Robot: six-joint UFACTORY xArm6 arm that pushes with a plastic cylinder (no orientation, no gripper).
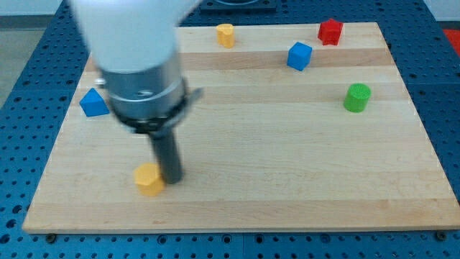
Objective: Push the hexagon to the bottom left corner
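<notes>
Rod-shaped end effector, a bare stick with nothing to open or clamp, stands with my tip [172,178] touching or just beside the right side of the yellow hexagon [149,178], low on the left part of the tabletop [287,201]. The hexagon sits near the bottom-left corner but not yet in it. The push looks best made from the block's upper right, driving down and to the view's left, with the line through its centre so it does not spin off the tip; a short, slow stroke should do, since the edge is close. The motion-blurred arm housing hides the board's upper-left part and crowds the blue triangle [93,103]. Whether tip and hexagon actually touch is hard to tell. Well apart at the view's top and right sit a second yellow block [226,34], a blue cube [300,55], a red block [330,32] and a green cylinder [356,97].
</notes>
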